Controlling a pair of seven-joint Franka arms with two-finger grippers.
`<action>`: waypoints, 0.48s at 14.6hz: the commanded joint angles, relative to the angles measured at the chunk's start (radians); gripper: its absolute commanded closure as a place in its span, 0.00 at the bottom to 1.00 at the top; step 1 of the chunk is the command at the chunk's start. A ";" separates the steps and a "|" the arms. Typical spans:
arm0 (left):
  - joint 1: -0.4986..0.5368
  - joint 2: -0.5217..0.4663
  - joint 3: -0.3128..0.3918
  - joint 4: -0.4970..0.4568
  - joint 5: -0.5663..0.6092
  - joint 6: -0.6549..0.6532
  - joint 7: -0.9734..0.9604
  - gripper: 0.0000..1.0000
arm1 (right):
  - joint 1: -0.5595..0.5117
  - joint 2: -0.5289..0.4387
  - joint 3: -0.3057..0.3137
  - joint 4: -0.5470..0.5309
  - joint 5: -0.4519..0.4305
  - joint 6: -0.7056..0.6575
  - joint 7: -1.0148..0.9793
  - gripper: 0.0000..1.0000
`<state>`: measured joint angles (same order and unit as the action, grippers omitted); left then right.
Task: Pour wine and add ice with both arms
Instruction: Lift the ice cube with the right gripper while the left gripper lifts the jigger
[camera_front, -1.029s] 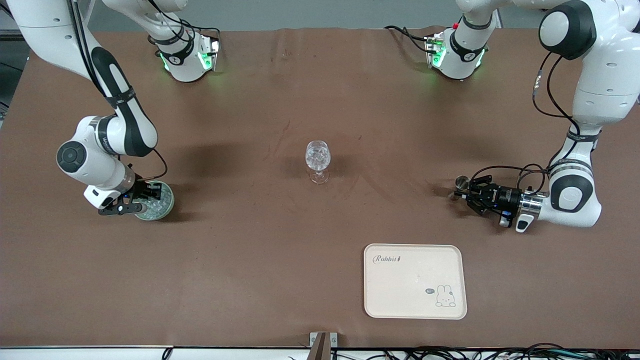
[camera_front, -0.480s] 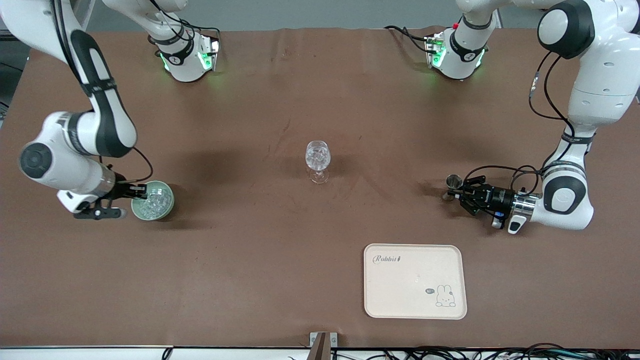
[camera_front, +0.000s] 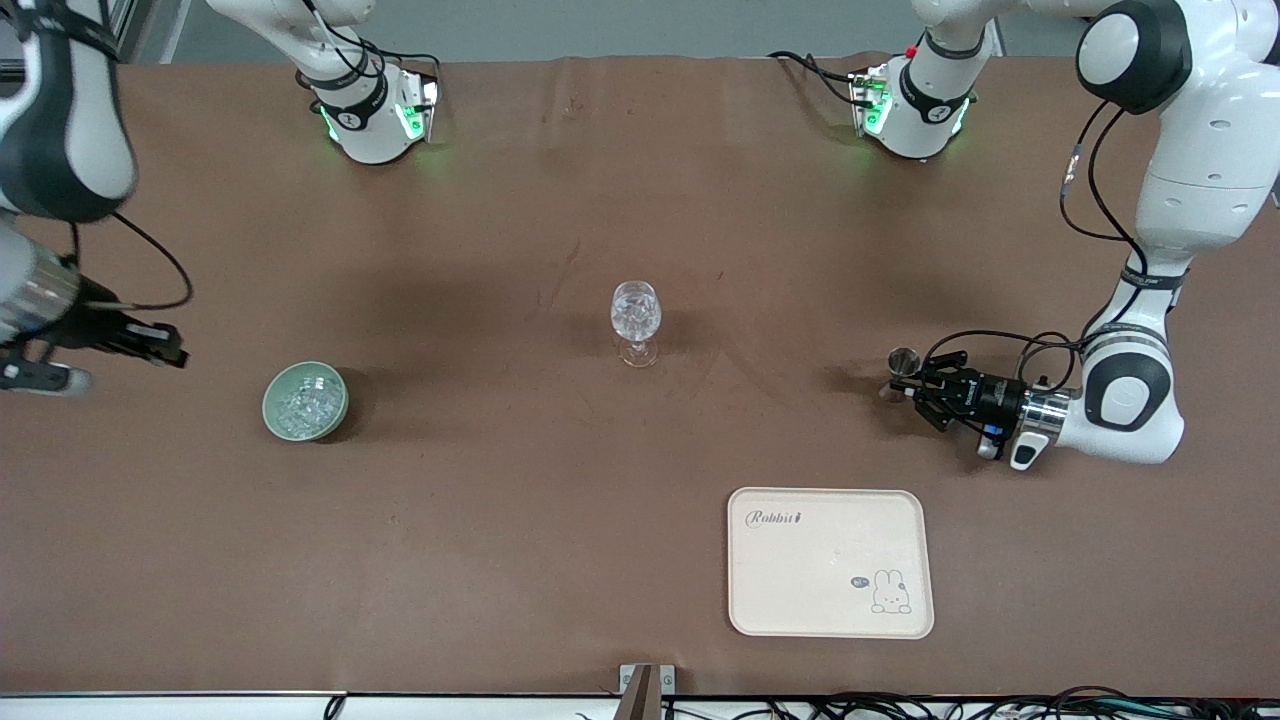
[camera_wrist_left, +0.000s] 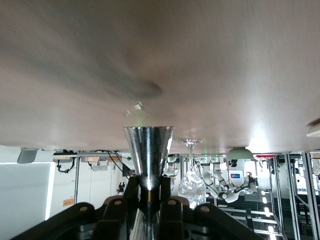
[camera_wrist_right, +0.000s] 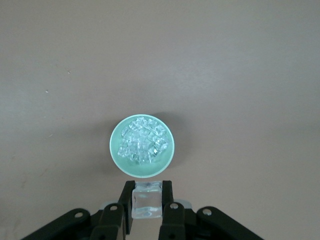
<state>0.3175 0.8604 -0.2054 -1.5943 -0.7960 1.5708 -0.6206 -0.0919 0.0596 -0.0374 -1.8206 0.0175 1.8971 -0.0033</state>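
A clear stemmed glass stands mid-table. Toward the right arm's end sits a pale green bowl holding several pieces of ice. My right gripper hangs in the air off to the side of the bowl, toward the table's end. In the right wrist view it is shut on one clear ice cube, with the bowl below. My left gripper lies level, low over the table, shut on a small metal cup; the cup is upright. No wine shows.
A cream tray with a rabbit print lies nearer to the front camera than the left gripper. Both arm bases stand along the table's back edge. Brown tabletop stretches between bowl, glass and tray.
The right gripper rose from the bowl and swung away toward the table's end with an ice cube. The left gripper carried the metal cup a little toward the glass.
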 joint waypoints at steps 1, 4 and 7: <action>0.005 -0.053 -0.058 -0.012 -0.023 -0.012 -0.073 0.99 | -0.009 -0.024 -0.005 0.108 -0.002 -0.146 0.037 1.00; -0.006 -0.125 -0.109 -0.016 -0.037 -0.009 -0.174 0.99 | -0.011 -0.024 -0.007 0.306 -0.004 -0.379 0.036 1.00; -0.021 -0.210 -0.158 -0.041 -0.034 0.003 -0.252 0.99 | -0.006 -0.020 -0.015 0.427 -0.007 -0.501 0.039 1.00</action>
<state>0.3086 0.7331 -0.3496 -1.5874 -0.8146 1.5707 -0.8295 -0.0960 0.0241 -0.0515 -1.4731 0.0164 1.4523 0.0156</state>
